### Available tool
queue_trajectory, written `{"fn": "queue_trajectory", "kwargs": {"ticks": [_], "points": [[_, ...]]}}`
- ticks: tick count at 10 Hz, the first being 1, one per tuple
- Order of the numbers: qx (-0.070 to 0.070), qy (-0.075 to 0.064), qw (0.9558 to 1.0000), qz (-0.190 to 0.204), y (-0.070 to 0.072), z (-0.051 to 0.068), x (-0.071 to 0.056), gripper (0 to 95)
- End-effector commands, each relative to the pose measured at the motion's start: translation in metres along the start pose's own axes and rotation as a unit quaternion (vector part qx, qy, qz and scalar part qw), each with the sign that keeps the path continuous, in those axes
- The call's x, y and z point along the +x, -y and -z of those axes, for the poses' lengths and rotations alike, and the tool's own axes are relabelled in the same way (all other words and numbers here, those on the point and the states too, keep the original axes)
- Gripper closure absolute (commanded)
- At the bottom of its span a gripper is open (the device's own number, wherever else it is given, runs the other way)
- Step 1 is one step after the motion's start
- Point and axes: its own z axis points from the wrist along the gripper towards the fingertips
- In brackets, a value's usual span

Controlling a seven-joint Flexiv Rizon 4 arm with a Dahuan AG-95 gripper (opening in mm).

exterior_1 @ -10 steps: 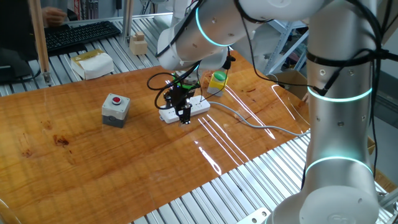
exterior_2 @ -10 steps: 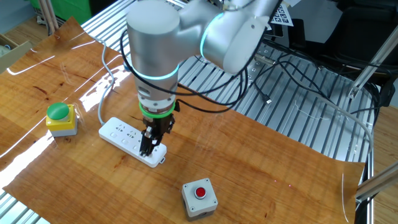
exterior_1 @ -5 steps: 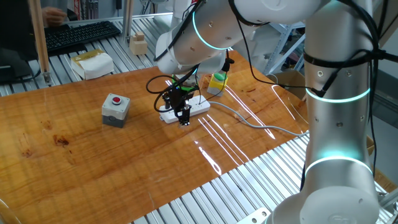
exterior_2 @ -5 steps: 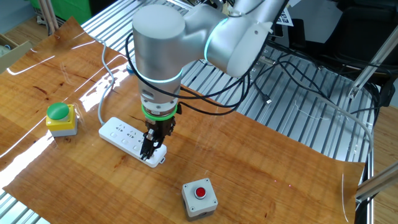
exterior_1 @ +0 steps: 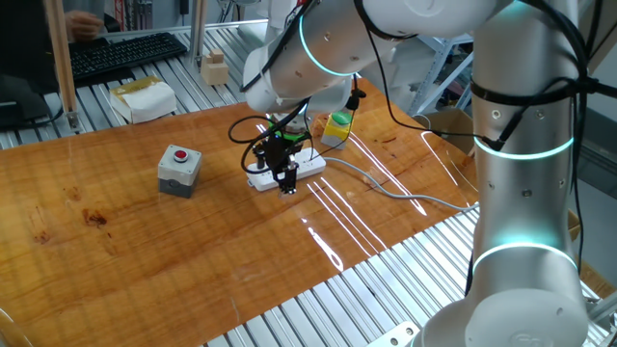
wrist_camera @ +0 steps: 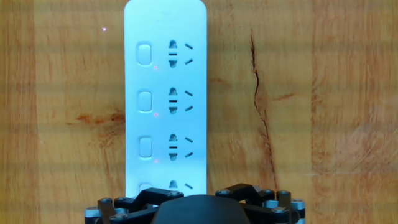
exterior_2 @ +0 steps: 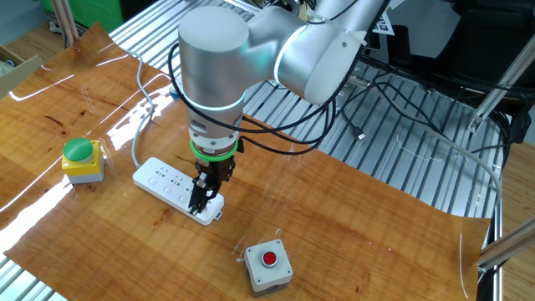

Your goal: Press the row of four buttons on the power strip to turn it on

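Note:
The white power strip (exterior_1: 310, 165) (exterior_2: 163, 180) lies flat on the wooden table. In the hand view the power strip (wrist_camera: 193, 81) runs straight away from me, with the row of four buttons (wrist_camera: 145, 100) along its left edge. Three buttons show fully; the nearest one is half hidden behind the hand's dark body (wrist_camera: 193, 210). My gripper (exterior_1: 286, 186) (exterior_2: 199, 206) points down at the strip's end, nearest the grey box. Its tips are at or just above the strip's surface; contact is not clear. No view shows a gap or a touch between the fingertips.
A grey box with a red button (exterior_1: 179, 166) (exterior_2: 267, 266) stands near the strip's end. A yellow box with a green cap (exterior_1: 337, 125) (exterior_2: 81, 159) sits at the strip's other end. The grey cable (exterior_1: 386, 185) trails across the wood. A keyboard (exterior_1: 125, 53) lies behind the table.
The arm's upper joints shifted slightly a second ago. The gripper tip has stayed at the same end of the strip.

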Motion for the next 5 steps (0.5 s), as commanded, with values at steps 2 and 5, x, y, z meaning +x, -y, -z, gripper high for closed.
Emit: {"fn": "queue_trajectory", "kwargs": {"ticks": [2, 5], "points": [[0.000, 0.005, 1.0000, 0.002, -0.0011, -0.0016, -0.0025, 0.0], [0.001, -0.001, 1.0000, -0.002, 0.0014, 0.0030, -0.0051, 0.0]]}}
